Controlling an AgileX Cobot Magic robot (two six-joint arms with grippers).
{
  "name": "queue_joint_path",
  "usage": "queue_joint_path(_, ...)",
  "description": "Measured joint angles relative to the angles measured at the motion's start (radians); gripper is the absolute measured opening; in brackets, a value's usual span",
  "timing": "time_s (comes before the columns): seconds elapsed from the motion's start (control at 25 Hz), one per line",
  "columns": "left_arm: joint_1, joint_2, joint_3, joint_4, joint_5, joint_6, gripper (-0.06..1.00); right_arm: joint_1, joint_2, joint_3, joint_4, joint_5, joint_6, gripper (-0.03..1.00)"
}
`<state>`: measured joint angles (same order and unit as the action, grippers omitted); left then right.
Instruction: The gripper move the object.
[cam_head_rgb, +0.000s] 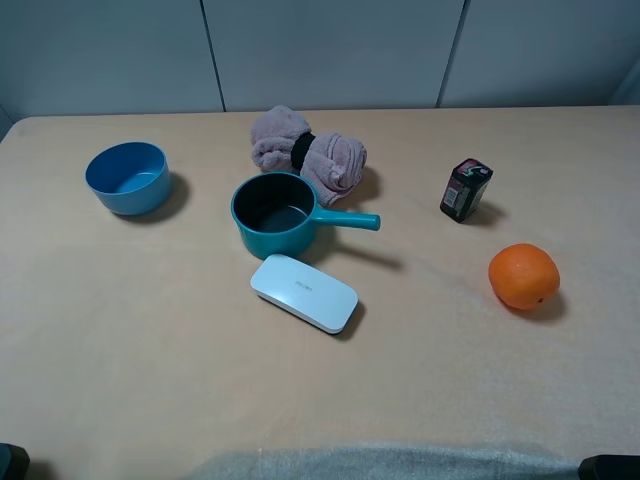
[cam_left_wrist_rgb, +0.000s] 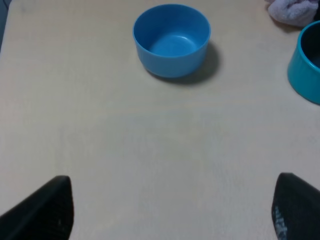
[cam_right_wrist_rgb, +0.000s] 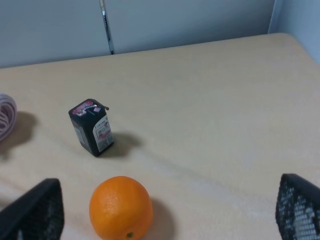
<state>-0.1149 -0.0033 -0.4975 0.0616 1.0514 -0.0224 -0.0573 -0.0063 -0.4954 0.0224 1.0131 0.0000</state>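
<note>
The left gripper (cam_left_wrist_rgb: 170, 212) has its 2 fingers spread wide apart and holds nothing; it hangs over bare table (cam_head_rgb: 150, 350) at the near left. The right gripper (cam_right_wrist_rgb: 170, 212) is likewise spread wide and empty, at the near right.

Just beyond the left gripper stands a blue bowl (cam_left_wrist_rgb: 171, 40) with nothing in it. The teal saucepan (cam_head_rgb: 283, 214) sits right of that bowl, near the middle of the table, well apart from both grippers. Its dark inside holds nothing, and its straight handle points right. Only its left part (cam_left_wrist_rgb: 306, 62) shows in the left wrist view.

A pinkish rolled cloth (cam_head_rgb: 308, 150) lies just behind the saucepan, and a white flat case (cam_head_rgb: 304, 292) just in front. Ahead of the right gripper lie an orange (cam_right_wrist_rgb: 121, 207) and, farther, a small dark carton (cam_right_wrist_rgb: 91, 127).
</note>
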Motion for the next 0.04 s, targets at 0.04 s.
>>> queue_joint_path(0.04,0.000,0.000,0.000,0.000,0.000,0.000,0.80,0.000,0.000,0.000,0.000,0.000,0.000,0.67)
